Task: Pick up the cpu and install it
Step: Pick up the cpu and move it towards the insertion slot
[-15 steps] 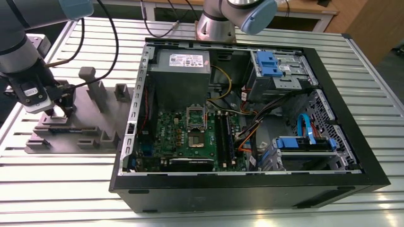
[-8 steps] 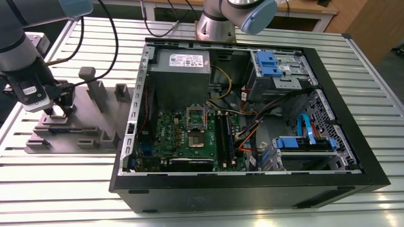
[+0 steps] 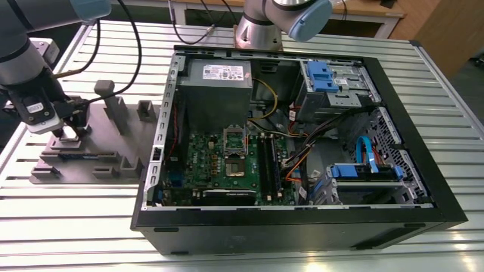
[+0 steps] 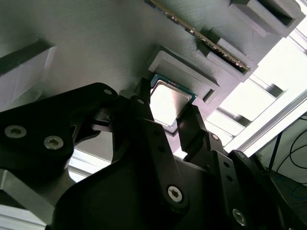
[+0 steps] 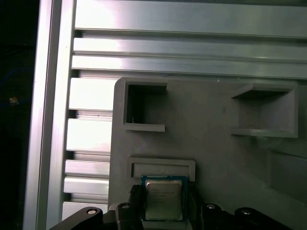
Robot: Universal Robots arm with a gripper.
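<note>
gripper (image 3: 70, 131): lowered over the grey fixture (image 3: 94, 164) at the exterior view's left, pinching the cpu (image 5: 164, 200) between its two black fingers (image 4: 144, 108)
fingers: in both wrist views one finger lies against each of two opposite edges of the chip, and the other two edges are free
cpu: flat, with its silver top facing up and a thin blue-green rim around it; it sits at a shallow square pocket of the fixture, just beside that pocket's raised ledge; whether it rests on the pocket floor or hangs just clear cannot be told
fixture: a plastic block with posts, grooves and pockets, lying on the table (image 3: 226, 258) outside the computer case (image 3: 302, 226), near the case wall at the exterior view's left
deeper pockets (image 5: 144, 110): two box-shaped recesses in the fixture, apart from the chip
thin board (image 4: 206, 40): stands on edge in a groove of the fixture, near the cpu pocket but not touching the chip
arm (image 3: 26, 62): reaches down to the fixture from the exterior view's upper left
computer case: black, lying on its side with the open side up
motherboard (image 3: 226, 167): green, in the part of the case nearest the fixture
socket (image 3: 236, 148): a square frame on the motherboard, well apart from the gripper and the cpu
table: ribbed aluminium slats under the fixture and the case
</note>
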